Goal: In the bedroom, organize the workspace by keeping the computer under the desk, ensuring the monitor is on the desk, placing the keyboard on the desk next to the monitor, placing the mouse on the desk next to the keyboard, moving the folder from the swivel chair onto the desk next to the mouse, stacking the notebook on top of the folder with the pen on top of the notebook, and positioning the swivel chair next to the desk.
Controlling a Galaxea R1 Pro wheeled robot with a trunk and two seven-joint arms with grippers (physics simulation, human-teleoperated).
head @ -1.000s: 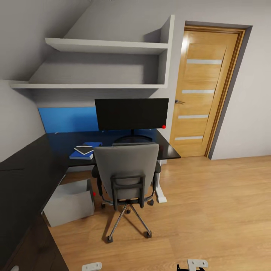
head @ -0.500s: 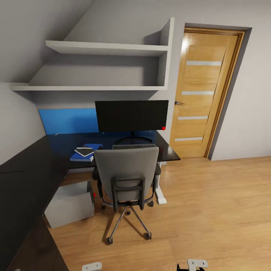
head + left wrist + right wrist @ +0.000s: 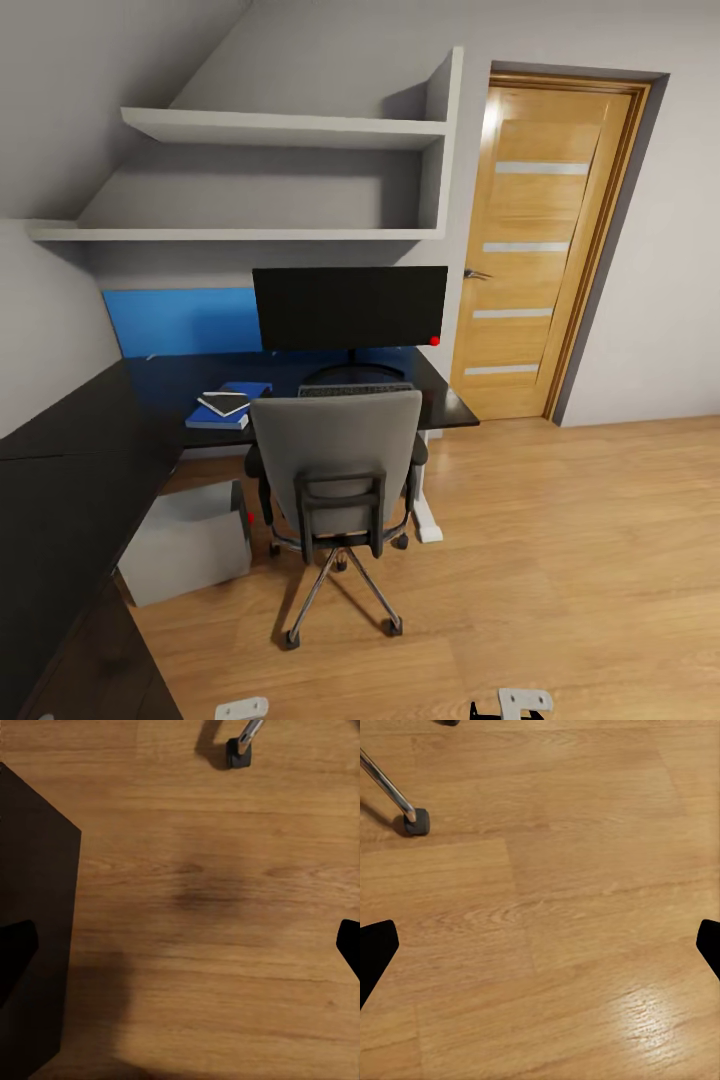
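Note:
The swivel chair [image 3: 335, 455] stands pushed up to the black desk [image 3: 90, 440], its back toward me. On the desk the monitor [image 3: 350, 306] stands upright, and a strip of the keyboard [image 3: 355, 389] shows above the chair back. Left of the chair the dark notebook [image 3: 224, 403] lies on the blue folder [image 3: 238, 391]. The grey computer [image 3: 188, 541] sits on the floor under the desk. Mouse and pen are hidden or too small to tell. My left gripper [image 3: 180, 952] and right gripper [image 3: 540, 945] hang open over bare floor, apart from everything.
A wooden door [image 3: 540, 240] stands shut to the right of the desk, and two white shelves [image 3: 280, 125] hang above it. Chair castors [image 3: 238, 754] [image 3: 416, 821] are near both grippers. The desk's dark drawer side [image 3: 34, 907] is close by my left gripper.
The head view tilted up a little from a second ago, so the whole picture sits slightly lower. No object has moved.

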